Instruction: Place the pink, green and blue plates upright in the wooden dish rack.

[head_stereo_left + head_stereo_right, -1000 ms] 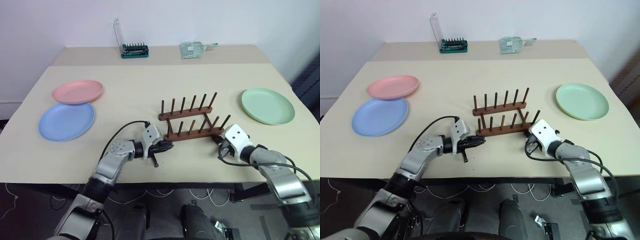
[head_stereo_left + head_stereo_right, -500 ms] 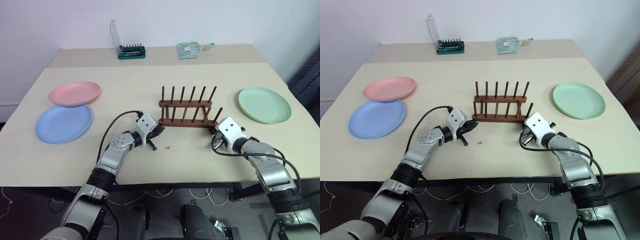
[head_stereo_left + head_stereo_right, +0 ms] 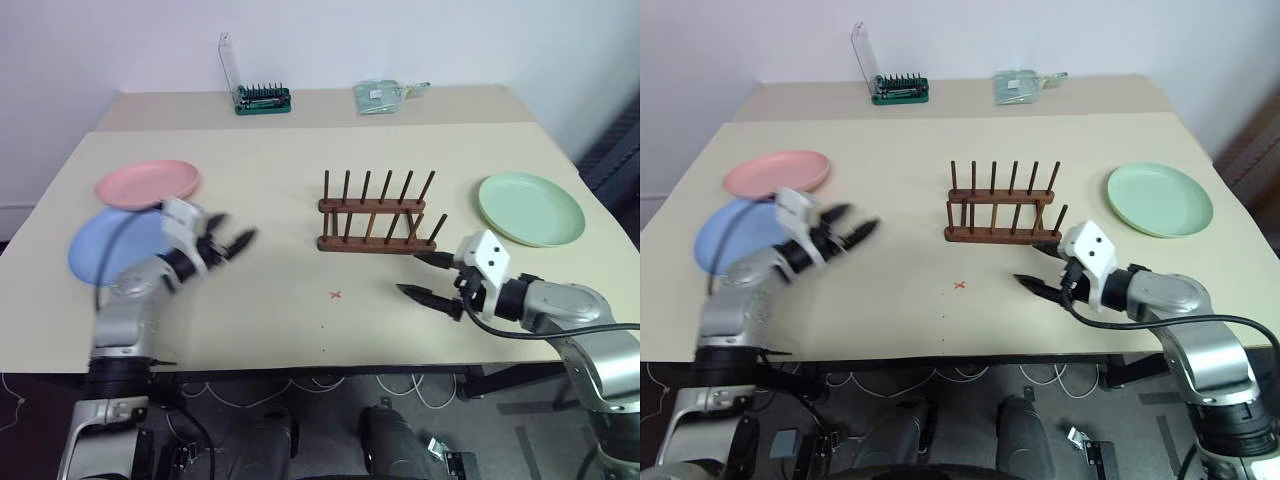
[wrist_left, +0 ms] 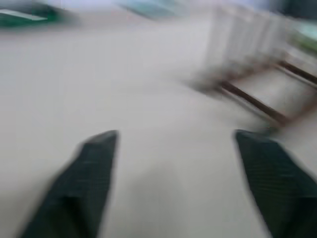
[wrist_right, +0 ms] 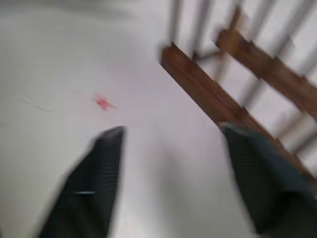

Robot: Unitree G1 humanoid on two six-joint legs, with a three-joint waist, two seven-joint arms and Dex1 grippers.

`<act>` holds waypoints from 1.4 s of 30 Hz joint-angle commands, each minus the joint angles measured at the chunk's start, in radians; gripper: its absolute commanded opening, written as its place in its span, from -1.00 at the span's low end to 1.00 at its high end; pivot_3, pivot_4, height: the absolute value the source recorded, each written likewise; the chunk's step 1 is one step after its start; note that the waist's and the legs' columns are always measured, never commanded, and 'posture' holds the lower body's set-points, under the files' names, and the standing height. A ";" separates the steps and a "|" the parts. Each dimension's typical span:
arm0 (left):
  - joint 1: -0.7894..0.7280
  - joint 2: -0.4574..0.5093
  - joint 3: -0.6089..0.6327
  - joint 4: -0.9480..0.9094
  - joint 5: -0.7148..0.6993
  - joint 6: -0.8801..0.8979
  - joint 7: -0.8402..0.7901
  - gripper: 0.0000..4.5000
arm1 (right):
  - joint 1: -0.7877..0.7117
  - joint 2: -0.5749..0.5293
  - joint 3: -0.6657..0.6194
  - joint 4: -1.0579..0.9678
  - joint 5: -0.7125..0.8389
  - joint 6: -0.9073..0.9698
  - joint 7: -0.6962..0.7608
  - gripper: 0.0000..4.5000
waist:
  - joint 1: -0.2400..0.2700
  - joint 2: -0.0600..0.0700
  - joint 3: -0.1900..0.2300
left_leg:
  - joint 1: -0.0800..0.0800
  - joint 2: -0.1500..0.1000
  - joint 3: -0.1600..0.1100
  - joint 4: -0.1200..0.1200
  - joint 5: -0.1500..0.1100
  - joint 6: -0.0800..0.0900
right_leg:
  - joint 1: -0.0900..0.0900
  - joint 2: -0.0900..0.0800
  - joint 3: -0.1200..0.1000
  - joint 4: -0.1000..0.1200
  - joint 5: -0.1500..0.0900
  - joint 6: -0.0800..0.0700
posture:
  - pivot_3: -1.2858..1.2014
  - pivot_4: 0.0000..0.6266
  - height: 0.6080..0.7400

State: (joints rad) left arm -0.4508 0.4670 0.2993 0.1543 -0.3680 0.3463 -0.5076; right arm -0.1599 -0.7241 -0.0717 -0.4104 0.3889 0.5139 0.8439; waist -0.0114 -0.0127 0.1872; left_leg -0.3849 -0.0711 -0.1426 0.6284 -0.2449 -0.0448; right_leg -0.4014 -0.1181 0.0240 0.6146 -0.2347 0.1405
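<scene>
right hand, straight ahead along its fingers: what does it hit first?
Probably bare table first. The right hand is open and empty, pointing toward the robot's left, across the tabletop near the red mark. The wooden dish rack lies to one side of that line, though depth is hard to judge.

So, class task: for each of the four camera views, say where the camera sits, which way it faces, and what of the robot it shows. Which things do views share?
Left and right eye views: on the head, looking forward and down at the table; left gripper and right gripper show, both open.
Left wrist view: on the left wrist, looking past its fingers across the table toward the wooden dish rack.
Right wrist view: on the right wrist, fingers toward the rack's base.
Shared: the rack and the table.
</scene>
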 commanded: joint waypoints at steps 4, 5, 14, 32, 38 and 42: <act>-0.157 0.022 0.288 0.111 -0.005 0.038 0.463 1.00 | -0.039 0.015 0.044 0.009 -0.028 -0.059 -0.002 0.99 | 0.002 0.000 0.000 | -0.004 -0.001 0.001 0.000 0.000 0.000 | -0.004 -0.001 0.000 -0.001 0.000 0.000 | 0.03 -0.52 1.00; -0.170 0.027 0.302 0.122 0.010 0.057 0.520 1.00 | -0.042 0.014 0.048 0.013 -0.025 -0.065 0.006 0.99 | 0.002 -0.001 0.000 | -0.005 -0.001 0.000 0.001 0.000 0.000 | -0.004 -0.001 0.000 0.000 0.001 0.001 | 0.03 -0.52 1.00; -0.284 0.047 0.296 0.313 -0.006 0.212 0.591 1.00 | -0.062 0.021 0.066 0.032 -0.025 -0.089 0.025 0.99 | 0.002 -0.005 0.000 | -0.005 -0.002 0.000 0.002 0.001 -0.001 | -0.004 -0.001 0.000 0.000 0.001 0.001 | 0.03 -0.52 1.00; -0.411 0.049 0.342 0.535 -0.106 0.032 0.506 -0.98 | -0.024 0.004 0.046 -0.052 -0.033 -0.077 -0.027 1.00 | 0.000 -0.005 0.000 | -0.006 -0.002 0.001 0.001 0.001 -0.002 | -0.005 -0.001 0.000 0.001 0.002 0.001 | 0.03 -0.52 1.00; -0.354 0.000 0.275 0.287 -0.124 -0.010 0.412 -0.98 | -0.136 0.009 0.044 -0.062 -0.019 -0.064 -0.034 1.00 | -0.003 -0.006 0.000 | -0.006 -0.001 0.001 0.001 0.001 -0.002 | -0.006 -0.001 0.000 0.001 0.002 0.001 | 0.03 -0.52 1.00; -0.298 -0.031 0.183 0.111 -0.085 -0.011 0.405 -0.98 | -0.218 0.013 0.059 -0.066 -0.023 -0.057 -0.040 1.00 | 0.000 -0.006 0.000 | -0.006 -0.001 0.001 0.001 0.001 -0.003 | -0.006 0.000 0.001 0.001 0.002 0.000 | 0.03 -0.52 1.00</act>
State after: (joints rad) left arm -0.7538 0.4314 0.4920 0.3335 -0.4615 0.3390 -0.1088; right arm -0.3673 -0.7134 -0.0070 -0.4391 0.3591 0.4623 0.8087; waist -0.0116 -0.0186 0.1872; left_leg -0.3909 -0.0724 -0.1417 0.6295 -0.2435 -0.0474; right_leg -0.4074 -0.1186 0.0247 0.6151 -0.2326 0.1408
